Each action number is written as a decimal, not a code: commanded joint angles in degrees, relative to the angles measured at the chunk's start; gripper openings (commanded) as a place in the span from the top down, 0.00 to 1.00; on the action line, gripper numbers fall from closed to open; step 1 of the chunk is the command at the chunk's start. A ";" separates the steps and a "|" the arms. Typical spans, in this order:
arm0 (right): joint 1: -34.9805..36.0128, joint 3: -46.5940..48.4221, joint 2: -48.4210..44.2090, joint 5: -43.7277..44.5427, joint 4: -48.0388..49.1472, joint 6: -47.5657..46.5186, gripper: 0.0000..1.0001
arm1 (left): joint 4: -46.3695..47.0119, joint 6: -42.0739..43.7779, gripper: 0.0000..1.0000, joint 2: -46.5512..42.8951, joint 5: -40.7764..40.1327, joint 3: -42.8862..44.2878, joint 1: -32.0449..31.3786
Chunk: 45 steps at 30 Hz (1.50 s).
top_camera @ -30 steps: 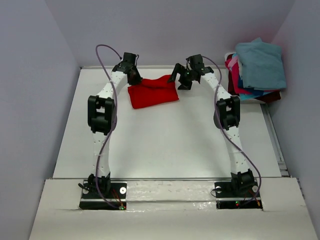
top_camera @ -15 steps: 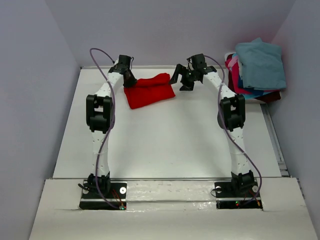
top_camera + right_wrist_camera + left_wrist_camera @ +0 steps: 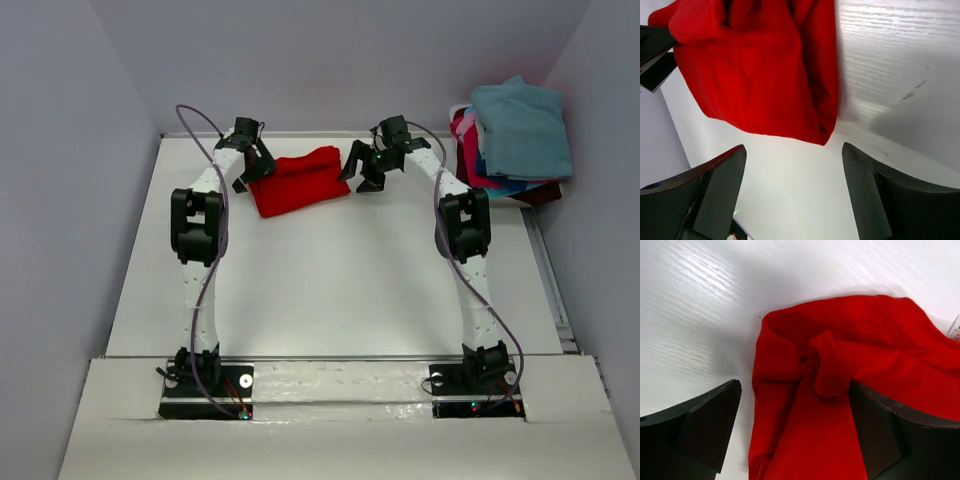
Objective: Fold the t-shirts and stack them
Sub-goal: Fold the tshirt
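A bright red t-shirt (image 3: 298,180) lies folded into a rough rectangle at the far middle of the white table (image 3: 330,290). My left gripper (image 3: 250,166) stands open at its left end. In the left wrist view the bunched red cloth (image 3: 840,390) lies between the wide-apart fingers (image 3: 707,432), and the left finger is clear of it. My right gripper (image 3: 361,170) is open just off the shirt's right end. The right wrist view shows the shirt's corner (image 3: 822,132) ahead of the empty fingertips (image 3: 867,195).
A pile of other t-shirts sits on the table's far right corner: teal-blue (image 3: 522,125) on top, with pink (image 3: 465,135), blue (image 3: 498,186) and dark maroon (image 3: 545,194) under it. Grey walls close in the table at the back and on both sides.
My left gripper tugged the red shirt's left end slightly left, then opened and let it go. The right gripper drew a little closer to the shirt's right end, its jaws narrowing slightly.
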 commanded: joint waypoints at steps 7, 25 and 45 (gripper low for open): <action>1.70 3.26 -1.50 -3.12 -1.31 -0.66 0.18 | -2.57 0.70 0.01 -8.36 -3.27 -5.01 0.51; 1.70 -2.45 -2.02 -4.00 1.06 0.04 0.19 | 0.51 -0.35 0.01 -18.39 5.60 -22.15 0.51; 2.76 -0.26 1.14 -7.60 4.40 4.52 0.19 | -4.67 1.58 0.01 -13.22 5.34 -17.95 -3.53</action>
